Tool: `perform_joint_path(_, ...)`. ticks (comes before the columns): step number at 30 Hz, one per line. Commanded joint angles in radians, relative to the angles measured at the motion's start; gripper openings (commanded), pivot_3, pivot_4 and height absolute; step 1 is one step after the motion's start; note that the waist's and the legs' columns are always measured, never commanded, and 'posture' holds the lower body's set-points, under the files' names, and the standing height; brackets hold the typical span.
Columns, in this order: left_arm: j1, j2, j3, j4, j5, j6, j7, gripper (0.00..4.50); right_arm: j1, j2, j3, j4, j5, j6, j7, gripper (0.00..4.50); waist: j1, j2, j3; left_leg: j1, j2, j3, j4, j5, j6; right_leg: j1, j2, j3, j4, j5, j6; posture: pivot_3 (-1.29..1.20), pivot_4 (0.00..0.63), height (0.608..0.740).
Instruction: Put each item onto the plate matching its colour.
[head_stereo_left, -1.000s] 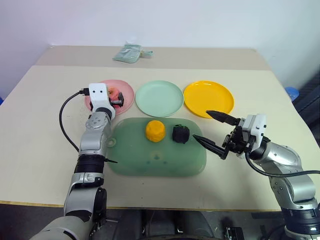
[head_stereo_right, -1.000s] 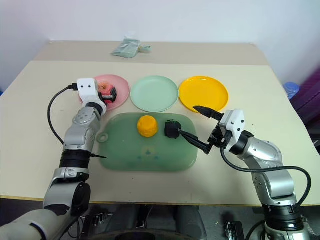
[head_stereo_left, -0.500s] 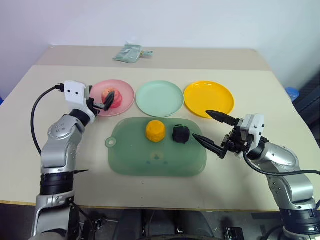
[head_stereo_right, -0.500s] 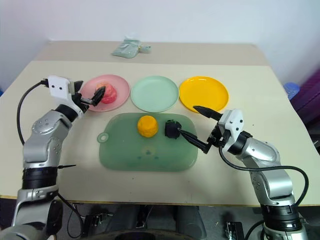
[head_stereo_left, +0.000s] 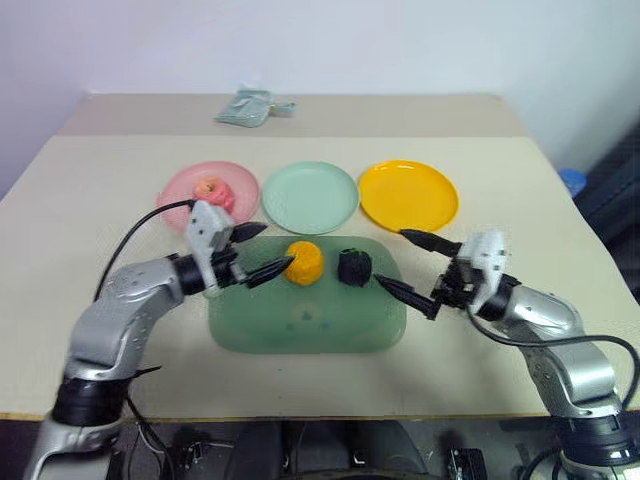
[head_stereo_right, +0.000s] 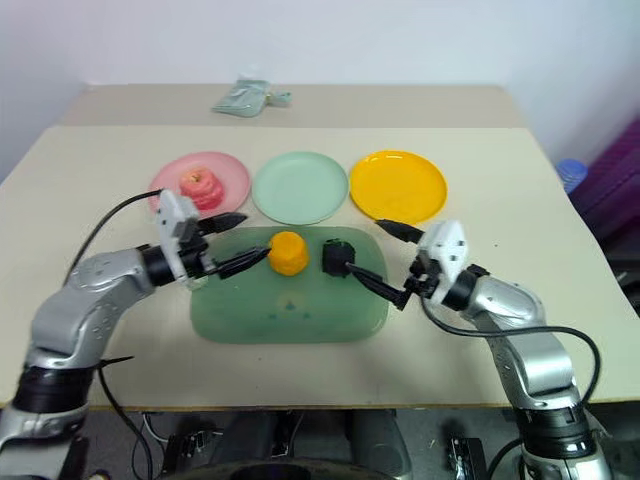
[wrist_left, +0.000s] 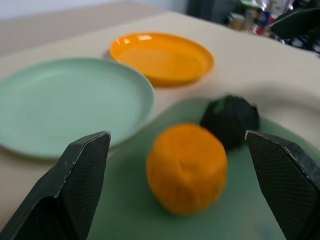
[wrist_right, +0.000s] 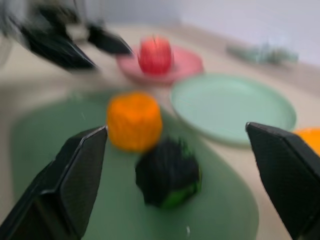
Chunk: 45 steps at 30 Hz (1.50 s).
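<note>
A pink-red apple (head_stereo_left: 211, 189) rests on the pink plate (head_stereo_left: 181, 187). The mint plate (head_stereo_left: 309, 196) and the yellow-orange plate (head_stereo_left: 408, 195) hold nothing. On the green tray (head_stereo_left: 306, 315) sit the orange fruit (head_stereo_left: 304, 263) and, to its right, the lumpy black-green ball (head_stereo_left: 353, 267). My left gripper (head_stereo_left: 264, 251) is open just left of the orange fruit, pointing at it, with nothing between its fingers. My right gripper (head_stereo_left: 412, 265) is open just right of the ball, aimed at it, also holding nothing.
A crumpled pale-green cloth (head_stereo_left: 250, 104) lies at the back of the table. The table's right edge runs close behind my right arm, with a blue object (head_stereo_left: 571, 181) beyond it. Bare tabletop lies left of and in front of the tray.
My left gripper moved away from the apple on the pink plate, drew back and swung right to face the orange fruit. My right gripper edged slightly toward the ball. The camera shifted a little.
</note>
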Motion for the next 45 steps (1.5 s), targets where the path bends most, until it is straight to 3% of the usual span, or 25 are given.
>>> perform_joint_path(1, 0.060, 0.062, 0.091, -0.063, -0.073, -0.029, -0.118, 4.43, -0.084, 0.005, 0.037, -0.031, -0.031, 0.107, -0.049, 4.50, 0.003, 0.000, 0.000, 0.000, 0.000, 0.000, 0.000, 0.000, 0.000, 0.000, 0.000, 0.000, 0.000, 0.000, 0.000, 0.00, 0.150, 0.740)
perform_joint_path(7, 0.201, 0.136, 0.185, -0.067, -0.075, -0.095, -0.232, 4.43, -0.236, 0.026, 0.164, -0.027, -0.054, 0.259, -0.033, 4.50, 0.007, 0.000, 0.000, -0.001, -0.001, 0.000, 0.000, -0.001, 0.002, 0.000, -0.002, 0.000, -0.001, 0.000, 0.000, 0.00, 0.150, 0.740)
perform_joint_path(19, 0.328, 0.103, 0.158, -0.098, -0.014, -0.189, -0.213, 4.43, -0.515, 0.130, 0.361, 0.120, -0.119, 0.456, 0.008, 4.50, -0.003, 0.000, 0.000, -0.002, -0.001, -0.001, 0.000, -0.002, 0.003, -0.001, -0.003, -0.001, -0.001, 0.000, 0.000, 0.00, 0.150, 0.740)
perform_joint_path(36, 0.417, 0.064, 0.168, -0.173, -0.019, -0.210, -0.145, 4.43, -0.605, 0.221, 0.426, 0.259, -0.162, 0.490, 0.072, 4.50, -0.004, 0.001, 0.001, -0.002, -0.001, 0.000, -0.002, -0.002, 0.003, -0.003, -0.004, -0.001, -0.001, 0.000, -0.001, 0.00, 0.150, 0.740)
perform_joint_path(38, 0.425, 0.062, 0.171, -0.181, -0.022, -0.208, -0.134, 4.50, -0.607, 0.235, 0.421, 0.269, -0.163, 0.488, 0.069, 3.97, -0.004, 0.001, 0.001, -0.002, -0.001, 0.000, -0.002, -0.002, 0.003, -0.003, -0.004, -0.001, -0.001, 0.000, -0.001, 0.00, 0.150, 0.740)
perform_joint_path(41, 0.429, 0.060, 0.172, -0.182, -0.024, -0.209, -0.122, 4.50, -0.608, 0.246, 0.415, 0.275, -0.164, 0.485, 0.068, 2.81, -0.004, 0.001, 0.001, -0.002, -0.001, 0.000, -0.002, -0.002, 0.003, -0.003, -0.004, -0.001, -0.001, 0.000, -0.001, 0.00, 0.150, 0.740)
perform_joint_path(45, 0.432, 0.052, 0.162, -0.181, -0.020, -0.214, -0.110, 4.50, -0.608, 0.256, 0.397, 0.272, -0.159, 0.481, 0.061, 2.63, -0.005, 0.001, 0.001, -0.002, -0.001, 0.000, -0.002, -0.002, 0.003, -0.003, -0.004, -0.001, -0.001, 0.000, -0.001, 0.00, 0.150, 0.740)
